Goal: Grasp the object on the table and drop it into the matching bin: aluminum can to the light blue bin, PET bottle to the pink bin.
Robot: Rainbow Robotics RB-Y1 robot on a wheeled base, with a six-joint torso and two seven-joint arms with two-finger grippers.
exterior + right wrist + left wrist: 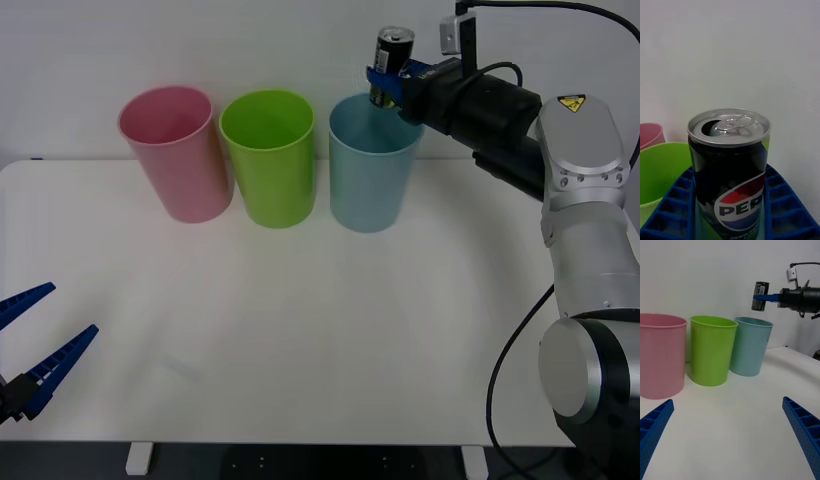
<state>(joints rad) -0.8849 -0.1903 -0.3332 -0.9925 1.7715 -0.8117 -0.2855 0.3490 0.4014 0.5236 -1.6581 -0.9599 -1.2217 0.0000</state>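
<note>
The right gripper (385,82) clamps the aluminum can (392,65) upright above the far rim of the light blue bin (370,178), poised so release should drop it inside; the left gripper (35,345) waits spread wide, empty, well short of that bin

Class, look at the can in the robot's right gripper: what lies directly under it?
Under the can, clamped in the right gripper, is the open mouth of the light blue bin, with a gap between them. The bin's floor is hidden by its wall.
</note>
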